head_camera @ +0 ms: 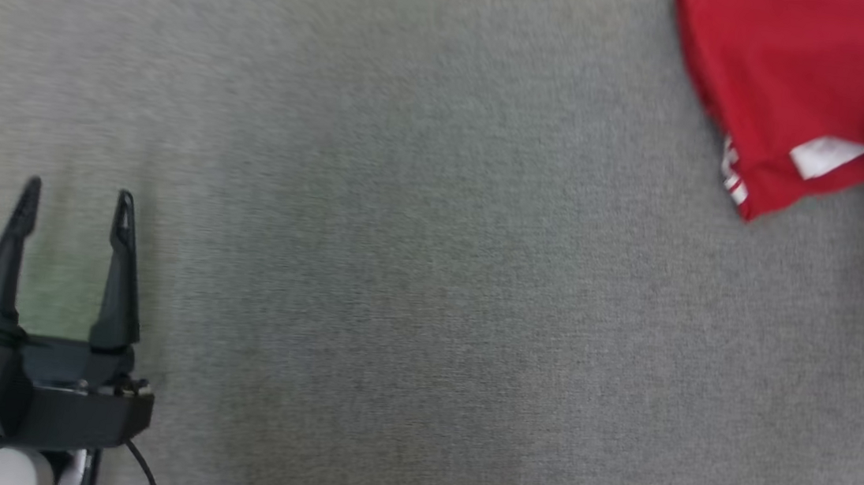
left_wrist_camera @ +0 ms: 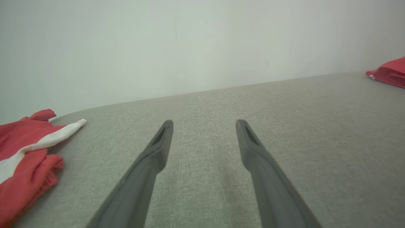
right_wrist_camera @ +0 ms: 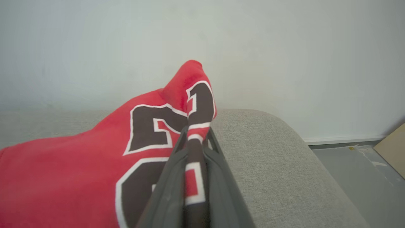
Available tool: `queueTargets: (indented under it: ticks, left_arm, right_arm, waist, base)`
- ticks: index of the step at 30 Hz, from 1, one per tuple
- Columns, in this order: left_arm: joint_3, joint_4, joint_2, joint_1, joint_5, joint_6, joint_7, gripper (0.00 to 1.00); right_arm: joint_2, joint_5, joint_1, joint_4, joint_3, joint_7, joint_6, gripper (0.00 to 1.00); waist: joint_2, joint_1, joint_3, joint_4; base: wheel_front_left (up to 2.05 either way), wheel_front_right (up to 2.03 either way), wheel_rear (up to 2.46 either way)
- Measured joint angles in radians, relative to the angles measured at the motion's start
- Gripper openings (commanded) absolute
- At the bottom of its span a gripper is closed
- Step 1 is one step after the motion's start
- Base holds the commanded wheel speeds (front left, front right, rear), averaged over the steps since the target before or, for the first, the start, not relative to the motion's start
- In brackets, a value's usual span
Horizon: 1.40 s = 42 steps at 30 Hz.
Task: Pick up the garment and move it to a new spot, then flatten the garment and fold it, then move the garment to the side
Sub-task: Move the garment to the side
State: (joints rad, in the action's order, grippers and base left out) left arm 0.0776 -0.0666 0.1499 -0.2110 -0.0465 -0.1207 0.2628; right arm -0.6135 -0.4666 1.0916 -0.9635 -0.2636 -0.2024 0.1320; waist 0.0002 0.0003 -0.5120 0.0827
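Red jersey sits upper right of head view on grey upholstery. Right gripper pinched tight on a fold at its printed number. Left gripper, lower left, spread wide, empty. Fabric looks light and limp, likely to droop; probably better held at a hem or the shoulders.

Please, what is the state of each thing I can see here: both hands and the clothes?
left hand: open, empty, over the grey surface.
right hand: shut on the red jersey.
red jersey: one fold pinched and raised, rest lying on the surface.
red-and-white cloth: crumpled, lying untouched.
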Motion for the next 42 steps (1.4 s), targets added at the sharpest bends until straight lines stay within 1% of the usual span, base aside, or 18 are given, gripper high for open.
queueTargets:
  ticks: [8,13,19,24,25,26,32,38,42]
  left_arm:
    - [-0.012,-0.088,0.056,-0.023,0.010,-0.003,-0.002,1.00]
    - [-0.012,-0.140,0.076,-0.033,0.011,-0.002,-0.011,1.00]
    - [-0.004,-0.183,0.089,-0.031,0.011,-0.001,-0.018,1.00]
    - [0.000,-0.211,0.093,-0.027,0.010,0.007,-0.018,1.00]
    - [0.000,-0.214,0.093,-0.027,0.009,0.011,-0.018,1.00]
    - [-0.001,-0.214,0.092,-0.027,0.008,0.012,-0.018,1.00]
    - [-0.005,-0.185,0.079,-0.030,-0.004,0.025,-0.009,1.00]
    - [0.005,-0.112,0.051,-0.027,-0.029,0.042,0.001,1.00]
    - [0.018,-0.056,0.027,0.015,-0.055,0.051,0.004,1.00]
  right_arm:
    - [-0.091,0.002,0.105,-0.003,-0.022,0.014,0.000,0.00]
    - [-0.110,0.016,0.163,-0.003,-0.035,0.018,0.000,0.00]
    - [-0.143,0.054,0.214,-0.006,-0.041,0.026,0.000,0.00]
    - [-0.148,0.081,0.252,-0.024,-0.029,0.054,0.000,0.00]
    - [-0.149,0.093,0.256,-0.024,-0.027,0.050,0.000,0.20]
    - [-0.150,0.099,0.257,-0.024,-0.026,0.043,0.000,1.00]
    - [-0.145,0.148,0.262,-0.039,0.000,0.002,0.000,1.00]
    - [-0.084,0.153,0.225,-0.007,0.026,-0.029,0.000,1.00]
    - [-0.058,0.143,0.176,0.040,0.032,-0.044,0.000,1.00]
  waist:
    - [-0.0001,-0.0001,-0.110,0.078]
    - [-0.0001,-0.0003,-0.168,0.118]
    - [-0.0004,-0.0005,-0.211,0.145]
    - [-0.0005,-0.0006,-0.239,0.156]
    - [-0.0005,-0.0006,-0.244,0.156]
    - [-0.0005,-0.0006,-0.245,0.154]
    - [-0.0004,-0.0005,-0.226,0.144]
    - [-0.0001,-0.0002,-0.166,0.137]
    - [-0.0001,-0.0001,-0.103,0.129]
  base:
    - [0.00,0.00,0.00]
    - [0.00,0.00,0.00]
    - [0.00,0.00,0.00]
    - [0.00,0.00,0.00]
    - [0.00,0.00,0.00]
    - [0.00,0.00,0.00]
    - [0.00,0.00,0.00]
    - [0.00,0.00,0.00]
    - [0.00,0.00,0.00]
